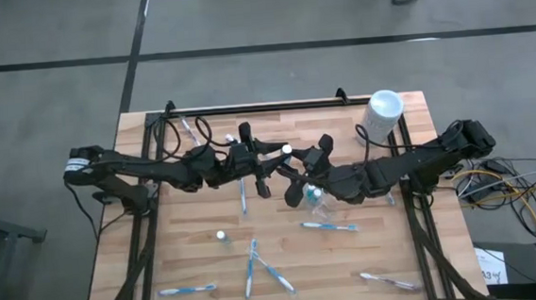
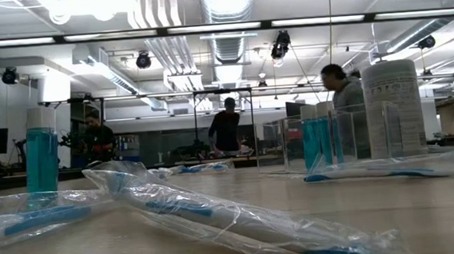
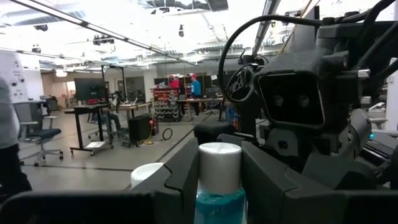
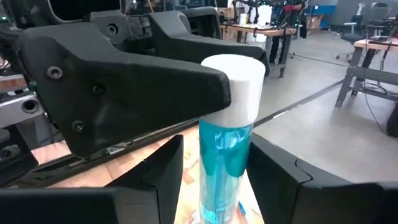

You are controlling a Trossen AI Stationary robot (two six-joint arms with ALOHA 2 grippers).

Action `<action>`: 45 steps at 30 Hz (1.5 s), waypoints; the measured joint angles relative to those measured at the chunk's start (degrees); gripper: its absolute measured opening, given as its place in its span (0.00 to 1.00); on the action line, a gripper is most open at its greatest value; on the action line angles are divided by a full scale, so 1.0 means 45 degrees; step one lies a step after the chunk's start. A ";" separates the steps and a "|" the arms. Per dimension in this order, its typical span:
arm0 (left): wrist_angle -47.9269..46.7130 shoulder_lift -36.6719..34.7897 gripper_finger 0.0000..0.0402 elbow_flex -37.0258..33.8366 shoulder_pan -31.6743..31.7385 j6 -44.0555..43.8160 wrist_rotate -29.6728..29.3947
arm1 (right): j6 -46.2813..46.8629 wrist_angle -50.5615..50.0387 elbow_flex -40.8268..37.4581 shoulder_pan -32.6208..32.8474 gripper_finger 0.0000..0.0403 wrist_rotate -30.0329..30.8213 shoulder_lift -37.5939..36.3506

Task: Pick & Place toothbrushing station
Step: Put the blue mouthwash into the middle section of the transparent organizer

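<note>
High view: both arms met over the table middle. The left gripper and right gripper were close together around a white-capped tube. Toothbrushes lay scattered near the front, one small tube stood alone, and a white cylinder stood at the back right.

Low view: wrapped toothbrushes lay up close, with a blue tube on the left.

Left wrist view: the tube was clamped between that gripper's fingers.

Right wrist view: the tube stood between its spread fingers; contact unclear.
</note>
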 joint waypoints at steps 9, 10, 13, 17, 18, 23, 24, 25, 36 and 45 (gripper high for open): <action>0.0034 0.0000 0.26 0.0000 0.0000 -0.0010 0.0000 | -0.0004 0.0000 0.0000 0.0004 0.37 0.0001 0.0005; 0.0032 0.0000 0.26 0.0000 0.0000 -0.0011 0.0000 | -0.0007 0.0000 0.0000 0.0004 0.36 0.0001 0.0005; 0.0029 0.0000 0.26 0.0000 0.0005 -0.0025 0.0005 | -0.0008 0.0000 0.0000 0.0001 0.35 0.0001 0.0005; 0.0024 0.0000 0.26 0.0005 0.0005 -0.0034 0.0005 | -0.0007 -0.0001 0.0000 0.0004 0.34 0.0006 0.0010; 0.0024 0.0000 0.26 0.0005 0.0005 -0.0034 0.0005 | -0.0004 0.0000 0.0000 0.0004 0.33 0.0001 0.0015; -0.0005 0.0000 0.26 0.0009 0.0005 -0.0034 0.0043 | -0.0004 -0.0014 0.0000 0.0023 0.33 0.0011 0.0019; -0.0010 0.0000 0.26 0.0015 0.0005 -0.0034 0.0066 | -0.0008 -0.0055 0.0000 0.0023 0.33 0.0011 0.0019; -0.0010 0.0000 0.26 0.0015 0.0013 -0.0034 0.0073 | -0.0008 -0.0170 0.0000 0.0023 0.33 0.0006 0.0015; 0.0066 -0.0005 0.26 -0.0411 0.0028 0.0396 0.0465 | 0.1602 -0.3745 -0.0005 0.0247 0.33 -0.0101 -0.1489; 0.0607 0.0209 0.26 -0.1086 0.0112 -0.0185 0.1153 | 0.3248 -0.6417 -0.0015 0.0447 0.33 0.0107 -0.2995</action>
